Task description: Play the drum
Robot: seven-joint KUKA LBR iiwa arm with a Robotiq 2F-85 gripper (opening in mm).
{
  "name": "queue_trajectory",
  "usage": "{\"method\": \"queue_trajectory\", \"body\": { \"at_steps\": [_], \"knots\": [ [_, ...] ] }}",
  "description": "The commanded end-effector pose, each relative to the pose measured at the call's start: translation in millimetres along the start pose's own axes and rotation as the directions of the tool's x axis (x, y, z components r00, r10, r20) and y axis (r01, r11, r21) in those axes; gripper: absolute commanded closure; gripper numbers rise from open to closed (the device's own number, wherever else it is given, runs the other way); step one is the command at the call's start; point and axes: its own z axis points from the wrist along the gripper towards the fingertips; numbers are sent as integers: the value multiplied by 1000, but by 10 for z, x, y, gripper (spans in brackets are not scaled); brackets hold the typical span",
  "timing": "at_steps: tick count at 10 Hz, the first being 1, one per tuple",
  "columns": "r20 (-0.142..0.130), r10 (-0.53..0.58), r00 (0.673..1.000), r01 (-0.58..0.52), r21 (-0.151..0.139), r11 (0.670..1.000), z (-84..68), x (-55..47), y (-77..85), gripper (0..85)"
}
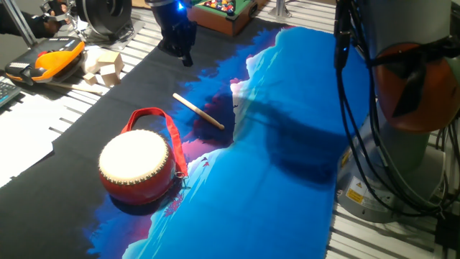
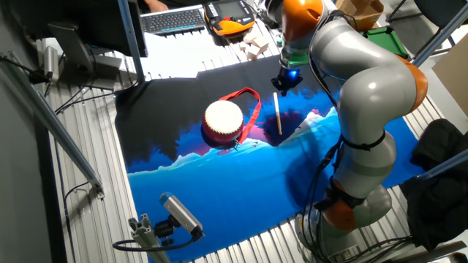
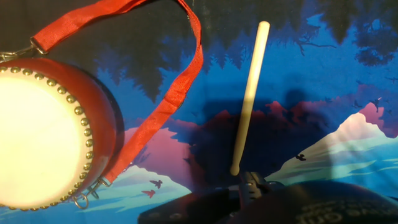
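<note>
Red-bodied, the drum (image 1: 137, 167) sits on the left part of a printed cloth (image 1: 287, 144) in one fixed view, cream skin facing up, with its red strap (image 1: 159, 122) looped out behind it on the dark part of the cloth. Just right of the strap lies a thin wooden stick (image 1: 198, 111), flat and slanted, apart from the drum. Above the stick's far end hangs the gripper (image 1: 185, 56), clear of both; its fingers are dark and I cannot tell how wide they stand.

From the other fixed view the drum (image 2: 223, 121) is near the cloth's middle, the strap (image 2: 248, 109) curving to its right, then the stick (image 2: 278, 113), with the gripper (image 2: 284, 84) over the stick's upper end.

In the hand view the drum (image 3: 53, 130) fills the left edge, the strap (image 3: 168, 93) runs down beside it, and the stick (image 3: 249, 93) lies right of that, flat on the cloth, its lower end towards the gripper.
</note>
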Motion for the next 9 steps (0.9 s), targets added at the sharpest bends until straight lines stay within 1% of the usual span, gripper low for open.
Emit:
{"method": "queue_trajectory", "body": {
  "at_steps": [1,3,5,6,7,9],
  "knots": [
    [2,3,1000,-3,-1,1000,0,1,0,850],
    [7,14,1000,-14,-4,1000,0,3,-2,850],
    [44,42,998,-42,-8,999,0,3,-2,850],
    [58,44,997,-44,-6,999,0,3,-2,850],
    [59,47,997,-47,-7,999,0,3,-2,850],
    [97,86,992,-83,-34,996,0,3,-2,850]
  ]
}}
